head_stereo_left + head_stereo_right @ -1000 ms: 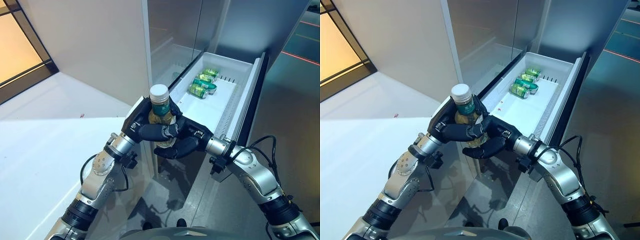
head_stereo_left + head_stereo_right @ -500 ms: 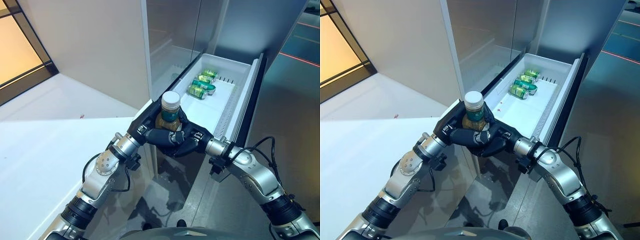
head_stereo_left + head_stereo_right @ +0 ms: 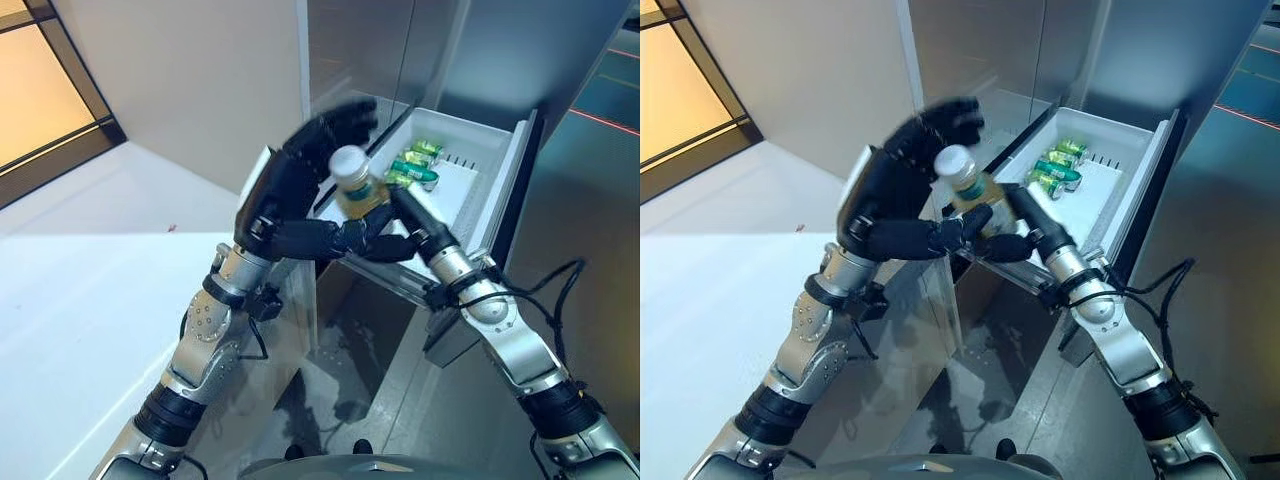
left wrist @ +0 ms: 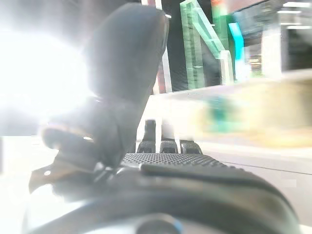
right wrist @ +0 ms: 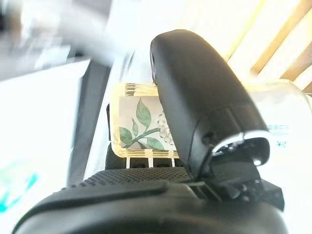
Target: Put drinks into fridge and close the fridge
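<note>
A tea bottle (image 3: 356,190) with a white cap and a leaf label (image 5: 141,129) is in my right hand (image 3: 400,238), tilted, just above the near end of the open white fridge drawer (image 3: 500,190). The right thumb (image 5: 195,97) is curled over the bottle. My left hand (image 3: 290,185) is open beside the bottle on its left, fingers spread and raised, its thumb (image 4: 122,73) straight, holding nothing. Green cans (image 3: 412,165) lie at the drawer's far end.
The fridge's tall grey body and glass panel (image 3: 350,50) rise behind the drawer. A white counter (image 3: 80,320) lies to the left. Grey floor (image 3: 590,230) lies right of the drawer's dark front panel (image 3: 518,175).
My left hand has let go of the bottle and opened, swinging up. My right hand has closed on the bottle and now holds it alone over the drawer's near end.
</note>
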`<state>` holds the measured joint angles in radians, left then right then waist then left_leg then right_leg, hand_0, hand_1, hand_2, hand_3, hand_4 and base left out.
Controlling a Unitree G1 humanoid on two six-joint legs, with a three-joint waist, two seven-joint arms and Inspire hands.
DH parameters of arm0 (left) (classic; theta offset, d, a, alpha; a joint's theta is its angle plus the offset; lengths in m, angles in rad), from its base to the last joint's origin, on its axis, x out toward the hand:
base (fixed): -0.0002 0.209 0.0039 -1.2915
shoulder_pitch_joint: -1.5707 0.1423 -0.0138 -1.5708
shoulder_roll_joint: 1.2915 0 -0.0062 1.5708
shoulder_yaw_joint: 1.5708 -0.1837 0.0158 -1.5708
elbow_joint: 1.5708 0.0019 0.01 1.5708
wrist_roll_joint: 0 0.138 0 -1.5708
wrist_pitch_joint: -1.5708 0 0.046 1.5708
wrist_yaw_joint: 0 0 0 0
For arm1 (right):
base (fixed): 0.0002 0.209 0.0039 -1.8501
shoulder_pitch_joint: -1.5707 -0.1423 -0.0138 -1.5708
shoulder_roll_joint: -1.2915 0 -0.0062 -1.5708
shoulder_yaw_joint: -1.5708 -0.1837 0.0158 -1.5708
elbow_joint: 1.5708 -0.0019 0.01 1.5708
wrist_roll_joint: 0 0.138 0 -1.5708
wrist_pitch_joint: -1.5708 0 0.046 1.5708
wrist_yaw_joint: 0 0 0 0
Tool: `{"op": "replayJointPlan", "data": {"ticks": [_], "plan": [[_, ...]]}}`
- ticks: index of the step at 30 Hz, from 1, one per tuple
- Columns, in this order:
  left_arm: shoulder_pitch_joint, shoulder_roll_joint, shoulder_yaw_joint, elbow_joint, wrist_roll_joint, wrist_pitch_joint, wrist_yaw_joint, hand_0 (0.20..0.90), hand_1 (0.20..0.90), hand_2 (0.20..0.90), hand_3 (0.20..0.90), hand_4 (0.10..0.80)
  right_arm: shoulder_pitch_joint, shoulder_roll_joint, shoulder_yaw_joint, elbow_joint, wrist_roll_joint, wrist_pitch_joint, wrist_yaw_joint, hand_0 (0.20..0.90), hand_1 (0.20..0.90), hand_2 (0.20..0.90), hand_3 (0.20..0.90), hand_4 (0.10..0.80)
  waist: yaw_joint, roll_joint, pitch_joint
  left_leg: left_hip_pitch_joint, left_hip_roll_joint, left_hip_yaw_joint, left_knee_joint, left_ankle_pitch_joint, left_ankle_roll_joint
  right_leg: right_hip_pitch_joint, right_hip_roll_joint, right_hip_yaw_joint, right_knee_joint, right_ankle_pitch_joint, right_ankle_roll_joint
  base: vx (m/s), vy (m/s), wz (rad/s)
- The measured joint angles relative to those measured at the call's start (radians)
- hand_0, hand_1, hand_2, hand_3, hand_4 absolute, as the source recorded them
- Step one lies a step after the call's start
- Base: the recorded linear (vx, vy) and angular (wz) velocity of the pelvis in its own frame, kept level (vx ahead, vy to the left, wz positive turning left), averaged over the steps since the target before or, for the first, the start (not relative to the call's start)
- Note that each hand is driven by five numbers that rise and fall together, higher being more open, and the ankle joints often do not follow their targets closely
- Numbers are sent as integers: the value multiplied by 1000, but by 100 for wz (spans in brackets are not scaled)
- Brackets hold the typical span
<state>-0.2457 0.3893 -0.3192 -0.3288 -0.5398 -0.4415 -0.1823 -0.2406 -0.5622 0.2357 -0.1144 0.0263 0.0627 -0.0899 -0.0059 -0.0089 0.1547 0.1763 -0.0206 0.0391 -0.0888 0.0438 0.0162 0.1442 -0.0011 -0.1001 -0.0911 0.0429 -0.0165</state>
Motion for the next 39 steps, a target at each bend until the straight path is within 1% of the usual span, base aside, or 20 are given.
{"op": "replayJointPlan", "data": {"ticks": [2, 4, 8, 10, 12, 15, 16, 19, 22, 24, 26, 28, 29, 31, 33, 36, 39], "plan": [[-32, 1, 4, -7, 1, 12, 2, 900, 900, 900, 900, 800, -24, -26, -12, 68, -8, 3, -53, 300, 300, 300, 200, 100, 3, 0, 0, -4, 0, -7, 0, 0, 0, 1, 0, -9, 0, 0, 0, 19, -3, 10], [-51, 5, 5, -6, 2, 72, 3, 900, 900, 900, 900, 800, -64, -35, -14, 150, -6, 3, -96, 300, 300, 300, 200, 100, 1, 1, 0, -6, 0, -15, 0, 1, 0, 1, 0, -16, 0, 0, 0, 22, -4, 10], [-51, 24, 3, 42, -14, 168, -1, 900, 900, 900, 900, 800, -133, -44, -14, 274, 4, 4, -147, 300, 300, 300, 200, 100, 8, 2, 0, -9, 1, -25, 0, 1, -1, 2, 0, -26, 0, 0, 0, 27, 3, 8], [-50, 26, 3, 78, -48, 211, -3, 900, 900, 900, 900, 800, -176, -51, -14, 339, 6, 5, -173, 300, 300, 300, 200, 100, 11, 3, 0, -12, 0, -34, 0, 3, 0, 3, -2, -34, 0, 0, 0, 20, 10, 14], [-51, 22, 2, 116, -112, 256, -22, 900, 900, 900, 900, 800, -228, -65, -12, 422, 8, 3, -187, 300, 300, 300, 200, 100, 15, 3, 0, -14, -2, -48, 0, 6, 1, 7, -5, -52, 0, 0, 0, 56, 10, 20], [-48, 21, 0, 150, -191, 321, -49, 900, 900, 900, 900, 800, -286, -101, -12, 536, 24, 3, -195, 300, 300, 300, 200, 100, 40, 5, 1, -15, -3, -58, 0, 8, 0, 11, -6, -61, -1, -1, 0, 37, 11, 16], [-46, 20, -5, 162, -242, 358, -62, 900, 900, 900, 900, 800, -304, -128, -12, 583, 55, 4, -198, 300, 300, 300, 200, 100, 50, 9, 3, -15, -5, -69, 0, 11, 0, 18, -7, -76, -1, -2, 1, 25, 11, 29], [-7, 19, -31, 169, -388, 452, -117, 900, 900, 900, 900, 800, -395, -152, -12, 752, 165, 8, -196, 300, 300, 300, 200, 100, 72, 22, 10, -21, -10, -88, -3, 16, 1, 22, -13, -94, -1, -4, 4, 31, 6, 24], [20, 16, -91, 203, -488, 548, -160, 900, 900, 900, 900, 800, -449, -162, -12, 894, 239, 13, -195, 300, 300, 300, 200, 100, 84, 29, 11, -30, -18, -113, -3, 24, 6, 22, -21, -120, -1, -5, 5, 37, 9, 27], [48, 20, -122, 238, -520, 603, -181, 900, 900, 900, 900, 800, -483, -162, 2, 964, 259, 55, -187, 300, 300, 300, 200, 100, 94, 30, 11, -35, -20, -122, -3, 27, 7, 23, -23, -132, -1, -6, 6, 30, 15, 15], [70, 31, -150, 266, -516, 639, -201, 900, 900, 900, 900, 800, -499, -162, 10, 1018, 260, 81, -174, 300, 300, 300, 200, 100, 107, 30, 11, -37, -20, -128, -4, 29, 6, 23, -23, -136, -1, -6, 7, 24, 16, 9], [70, 50, -186, 274, -504, 642, -252, 900, 900, 900, 900, 800, -522, -163, 28, 1079, 257, 100, -135, 300, 300, 300, 200, 100, 114, 37, 8, -41, -22, -137, -5, 30, 5, 23, -24, -146, -1, -7, 8, 24, 19, 13], [72, 53, -202, 296, -493, 643, -285, 900, 900, 900, 900, 800, -533, -163, 32, 1113, 253, 106, -115, 300, 300, 300, 200, 100, 113, 40, 8, -44, -22, -143, -5, 32, 3, 23, -25, -157, -1, -7, 8, 17, 10, 17], [89, 60, -227, 360, -463, 643, -326, 900, 900, 900, 900, 800, -538, -163, 37, 1148, 230, 120, -92, 300, 300, 300, 200, 100, 114, 42, 9, -49, -23, -151, -5, 33, 0, 22, -25, -161, -1, -8, 7, 6, 1, 14], [117, 79, -260, 440, -390, 640, -362, 900, 900, 900, 900, 800, -543, -164, 47, 1187, 212, 132, -62, 300, 300, 300, 200, 100, 114, 43, 10, -52, -22, -154, -5, 36, 2, 20, -24, -163, -1, -9, 7, 3, -4, 6], [149, 122, -320, 517, -303, 640, -390, 900, 900, 900, 900, 800, -546, -164, 47, 1240, 187, 148, -30, 300, 300, 300, 200, 100, 114, 43, 10, -58, -24, -159, -5, 36, 3, 16, -25, -166, -1, -10, 7, 3, -7, 5], [160, 130, -371, 608, -210, 630, -400, 900, 900, 900, 900, 800, -547, -167, 50, 1280, 143, 171, 27, 300, 300, 300, 200, 100, 114, 43, 10, -77, -27, -166, -5, 44, 6, -1, -28, -173, -1, -10, 7, -2, -19, 8]]}}
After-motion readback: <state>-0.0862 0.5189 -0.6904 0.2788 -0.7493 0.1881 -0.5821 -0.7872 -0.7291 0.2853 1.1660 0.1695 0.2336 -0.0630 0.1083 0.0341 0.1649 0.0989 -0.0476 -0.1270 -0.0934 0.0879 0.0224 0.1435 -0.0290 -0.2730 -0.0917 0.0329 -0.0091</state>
